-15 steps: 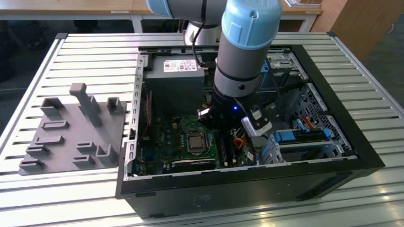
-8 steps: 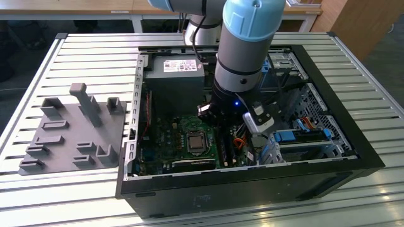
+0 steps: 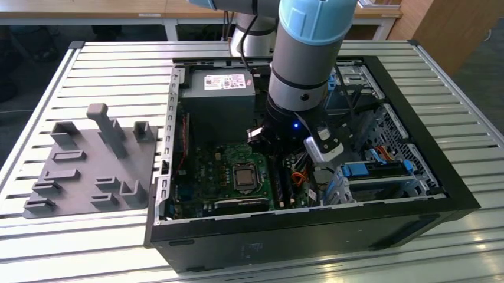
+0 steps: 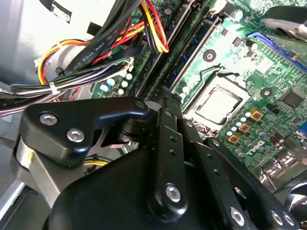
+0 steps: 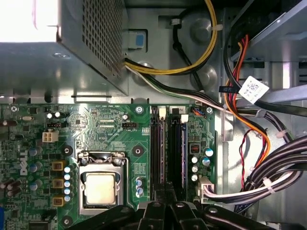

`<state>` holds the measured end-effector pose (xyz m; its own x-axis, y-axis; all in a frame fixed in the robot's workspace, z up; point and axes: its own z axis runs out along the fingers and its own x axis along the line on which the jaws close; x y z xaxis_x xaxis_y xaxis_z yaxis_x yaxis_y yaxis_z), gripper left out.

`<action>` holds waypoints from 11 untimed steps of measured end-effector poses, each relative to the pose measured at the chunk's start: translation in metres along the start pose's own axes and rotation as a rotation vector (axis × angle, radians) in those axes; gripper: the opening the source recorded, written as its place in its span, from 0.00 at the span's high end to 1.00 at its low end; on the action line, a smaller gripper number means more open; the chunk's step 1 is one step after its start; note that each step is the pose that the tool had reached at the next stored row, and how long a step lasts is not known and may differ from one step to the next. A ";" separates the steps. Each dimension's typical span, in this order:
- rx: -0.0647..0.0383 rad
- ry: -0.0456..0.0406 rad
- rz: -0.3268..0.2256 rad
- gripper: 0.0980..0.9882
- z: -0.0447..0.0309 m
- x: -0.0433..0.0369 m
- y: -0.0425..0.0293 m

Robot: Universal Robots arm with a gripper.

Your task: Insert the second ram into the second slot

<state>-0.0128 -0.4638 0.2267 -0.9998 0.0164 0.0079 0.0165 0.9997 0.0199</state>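
The gripper [image 5: 166, 207] hangs inside the computer case [image 3: 441, 194], jaws drawn narrow and aligned over the memory slots [image 5: 169, 153] for vertical seating. The second ram cannot be distinguished; presumably it stands edge-on beneath them.

A grey fixture block [image 3: 91, 165] lies beside the open computer case [image 3: 441, 177].

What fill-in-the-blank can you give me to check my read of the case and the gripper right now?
1. The arm reaches down into the open computer ____.
2. The gripper hangs over the memory slots on the ____ motherboard.
3. The grey fixture tray lies on the slatted table, on the exterior view's ____.
4. The power supply carries a ____ label.
Missing words: case; green; left; white.
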 end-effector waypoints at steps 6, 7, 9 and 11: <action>0.000 0.0001 0.000 0.99 0.0024 0.0000 -0.0001; 0.000 0.0000 0.000 0.99 0.0031 0.0000 -0.0001; 0.001 0.0000 0.000 0.99 0.0047 -0.0001 -0.0001; 0.002 0.0003 0.000 0.99 0.0060 0.0000 -0.0002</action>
<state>-0.0128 -0.4639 0.2207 -0.9998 0.0164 0.0081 0.0165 0.9997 0.0181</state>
